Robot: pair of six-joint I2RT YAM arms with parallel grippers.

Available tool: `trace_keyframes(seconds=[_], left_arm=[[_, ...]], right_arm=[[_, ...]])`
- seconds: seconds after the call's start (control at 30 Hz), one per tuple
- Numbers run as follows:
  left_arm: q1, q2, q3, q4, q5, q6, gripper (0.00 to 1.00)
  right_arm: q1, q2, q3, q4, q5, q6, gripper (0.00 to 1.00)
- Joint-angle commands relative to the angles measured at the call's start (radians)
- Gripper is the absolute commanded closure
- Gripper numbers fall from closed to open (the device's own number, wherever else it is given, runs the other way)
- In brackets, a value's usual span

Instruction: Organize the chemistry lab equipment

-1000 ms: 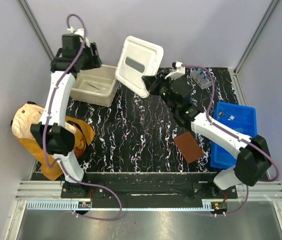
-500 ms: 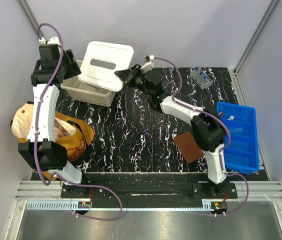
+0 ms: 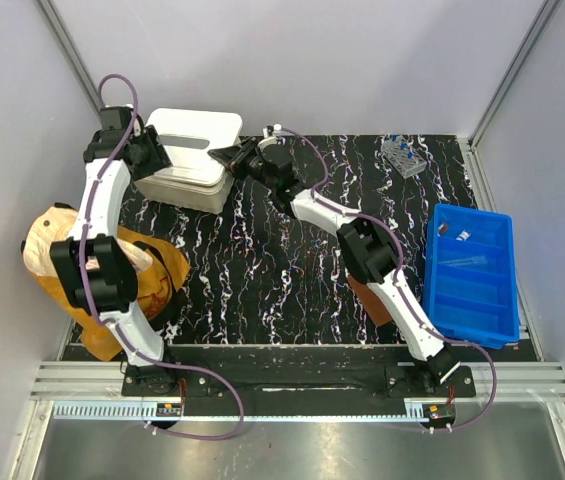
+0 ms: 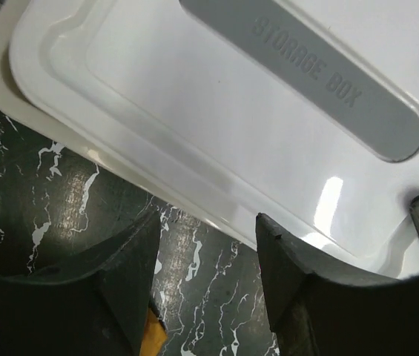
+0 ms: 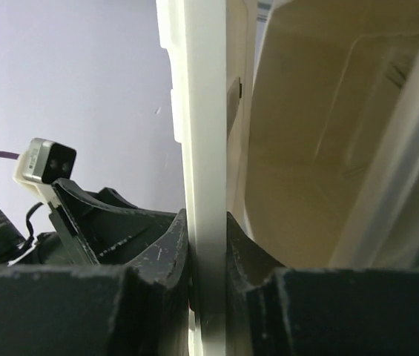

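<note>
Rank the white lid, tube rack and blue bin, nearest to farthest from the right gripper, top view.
1. white lid, clamped in the right gripper, back left.
2. tube rack, back right.
3. blue bin, right edge.

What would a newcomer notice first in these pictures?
The white plastic lid marked STORAGE BOX rests over the cream storage box at the far left, its edge pinched by the right gripper. The open left gripper hovers beside it. A blue compartment tray sits on the right.

Marbled table (image 3: 262,270), box (image 3: 190,190), tray (image 3: 472,300), tube rack (image 3: 403,155)
</note>
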Motion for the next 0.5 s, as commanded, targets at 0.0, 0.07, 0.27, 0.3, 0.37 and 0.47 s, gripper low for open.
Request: trace_keyframes(seconds=[0.0, 0.07, 0.27, 0.3, 0.37, 0.47], left_arm=[[0.001, 0.064, 0.016, 0.049, 0.008, -0.005, 0.42], [0.001, 0.089, 0.024, 0.044, -0.018, 0.003, 0.43], [0.001, 0.153, 0.073, 0.003, -0.078, 0.023, 0.43], [0.001, 0.155, 0.073, 0.003, -0.078, 0.026, 0.43], [-0.001, 0.147, 0.072, 0.002, -0.081, 0.028, 0.43], [-0.001, 0.120, 0.072, 0.005, -0.084, 0.026, 0.43]], right_arm=[[-0.004, 0.052, 0.168, -0.052, -0.024, 0.090, 0.85], [-0.004, 0.054, 0.176, -0.075, -0.001, 0.098, 0.80], [-0.007, 0.039, 0.167, -0.136, 0.002, 0.077, 0.58], [-0.012, 0.030, 0.150, -0.135, 0.001, 0.070, 0.56], [-0.021, 0.005, 0.101, -0.119, 0.005, 0.086, 0.60], [-0.036, -0.036, 0.009, -0.032, 0.020, 0.148, 0.84]])
